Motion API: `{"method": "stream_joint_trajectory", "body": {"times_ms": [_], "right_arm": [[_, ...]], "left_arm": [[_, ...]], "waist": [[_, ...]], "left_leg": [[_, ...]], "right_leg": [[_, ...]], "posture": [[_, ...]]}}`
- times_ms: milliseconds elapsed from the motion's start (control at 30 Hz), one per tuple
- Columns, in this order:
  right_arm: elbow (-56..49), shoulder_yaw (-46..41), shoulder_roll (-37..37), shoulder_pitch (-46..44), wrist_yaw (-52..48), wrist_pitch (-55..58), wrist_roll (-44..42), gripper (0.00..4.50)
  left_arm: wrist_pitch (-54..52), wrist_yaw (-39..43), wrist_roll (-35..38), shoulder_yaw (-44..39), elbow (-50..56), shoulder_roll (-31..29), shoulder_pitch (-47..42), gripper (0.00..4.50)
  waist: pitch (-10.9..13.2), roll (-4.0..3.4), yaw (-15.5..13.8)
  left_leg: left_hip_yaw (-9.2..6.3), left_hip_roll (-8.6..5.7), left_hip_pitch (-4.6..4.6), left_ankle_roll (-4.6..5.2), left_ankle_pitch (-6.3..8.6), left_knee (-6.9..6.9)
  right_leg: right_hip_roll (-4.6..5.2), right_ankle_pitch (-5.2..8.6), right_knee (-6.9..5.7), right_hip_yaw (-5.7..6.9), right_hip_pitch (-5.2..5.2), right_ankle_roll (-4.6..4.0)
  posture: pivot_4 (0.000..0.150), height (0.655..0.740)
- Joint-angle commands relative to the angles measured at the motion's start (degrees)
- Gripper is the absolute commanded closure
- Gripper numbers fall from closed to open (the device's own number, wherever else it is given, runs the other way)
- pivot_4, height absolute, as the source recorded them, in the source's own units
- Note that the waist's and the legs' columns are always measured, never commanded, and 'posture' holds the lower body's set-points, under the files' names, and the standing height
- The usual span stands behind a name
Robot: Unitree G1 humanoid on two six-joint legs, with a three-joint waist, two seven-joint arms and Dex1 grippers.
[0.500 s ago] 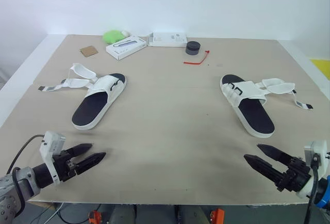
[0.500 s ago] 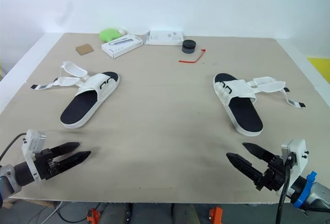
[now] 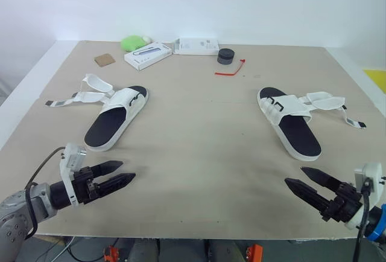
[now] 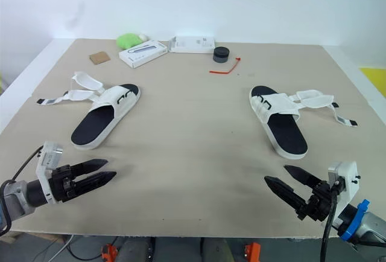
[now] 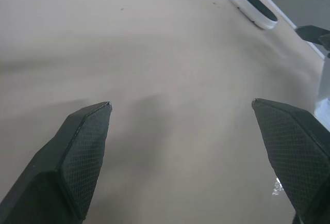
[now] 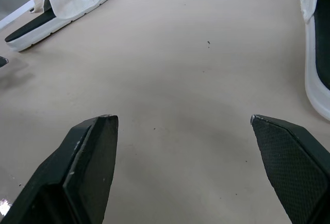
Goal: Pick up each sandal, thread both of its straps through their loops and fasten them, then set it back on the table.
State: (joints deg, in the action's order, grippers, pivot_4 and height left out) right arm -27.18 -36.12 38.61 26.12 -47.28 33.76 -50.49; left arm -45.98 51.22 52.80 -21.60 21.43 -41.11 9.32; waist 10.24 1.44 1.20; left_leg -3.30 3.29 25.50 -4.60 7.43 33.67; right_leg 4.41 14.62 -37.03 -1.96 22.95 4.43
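The tan table (image 3: 199, 123) carries two white sandals lying flat, straps splayed loose and unfastened. The left sandal (image 3: 114, 119) and the right sandal (image 3: 289, 122) are well apart. Near the front edge, the left gripper (image 3: 126, 170) and the right gripper (image 3: 294, 175) hover with fingers spread, empty.

You'll find nothing legible here. The flat white cardboard box (image 3: 148, 55) with a dark print and the plain white box (image 3: 196, 46) beside it, at the worktop's (image 3: 199, 153) far edge, bear markings too small to read.
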Motion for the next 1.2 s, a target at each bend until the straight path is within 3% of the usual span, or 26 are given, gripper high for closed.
{"method": "stream_joint_trajectory", "body": {"times_ms": [33, 100, 200, 433, 633, 1200], "right_arm": [[-2.27, -1.2, 3.46, -7.99, 10.6, 6.86, -4.77, 0.08], [-1.13, 1.17, 3.66, -14.52, 16.34, 7.93, -3.64, 0.08], [1.17, 7.45, 3.97, -23.08, 23.65, 8.25, 4.66, 0.08], [12.42, 19.54, 2.89, -37.45, 30.98, 9.34, 16.29, 0.08], [26.11, 24.07, 0.35, -47.83, 30.44, 3.13, 23.9, 0.08], [57.52, 29.75, -9.29, -66.34, 28.1, -15.72, 38.01, 0.08]], "left_arm": [[5.12, 3.57, -7.69, 8.91, 2.4, -3.49, -6.64, 0.0], [4.45, 3.63, -5.74, 10.46, 1.94, -1.72, -12.94, 0.0], [5.51, 3.07, -4.42, 12.67, 0.71, 1.82, -21.47, 0.0], [8.36, 1.43, -6.84, 16.51, -3.63, 8.58, -30.07, 0.0], [7.29, -1.92, -5.78, 16.22, -4.81, 12.31, -30.58, 0.0], [6.19, -5.92, -4.32, 16.1, -0.38, 13.55, -27.18, 0.0]], "waist": [[-0.01, -0.03, 0.01], [0.0, -0.03, 0.01], [0.01, 0.0, 0.01], [0.01, -0.02, 0.16], [0.01, -0.02, 0.2], [0.03, -0.05, 0.86]], "left_leg": [[0.01, 0.01, 0.0, 0.01, -0.01, 0.01], [0.02, 0.01, -0.01, 0.01, -0.01, 0.02], [0.04, 0.01, -0.09, 0.04, -0.03, 0.17], [0.08, -0.12, 0.05, 0.41, -0.1, 0.29], [0.06, -0.08, 0.08, 0.47, -0.08, 0.29], [0.12, 0.01, 0.03, 0.58, -0.2, 0.4]], "right_leg": [[-0.02, -0.03, -0.01, -0.02, 0.01, -0.01], [-0.03, -0.05, -0.01, -0.05, 0.0, 0.01], [-0.04, -0.14, -0.01, -0.1, 0.14, 0.05], [-0.31, -0.43, -0.02, -0.67, -0.14, -0.04], [-0.48, -0.43, -0.07, -0.82, -0.07, 0.08], [-0.73, -0.62, -0.08, -1.12, -0.06, 0.35]], "posture": [[0.15, 0.74], [0.15, 0.74], [0.15, 0.74], [0.15, 0.74], [0.15, 0.74], [0.15, 0.74]]}}
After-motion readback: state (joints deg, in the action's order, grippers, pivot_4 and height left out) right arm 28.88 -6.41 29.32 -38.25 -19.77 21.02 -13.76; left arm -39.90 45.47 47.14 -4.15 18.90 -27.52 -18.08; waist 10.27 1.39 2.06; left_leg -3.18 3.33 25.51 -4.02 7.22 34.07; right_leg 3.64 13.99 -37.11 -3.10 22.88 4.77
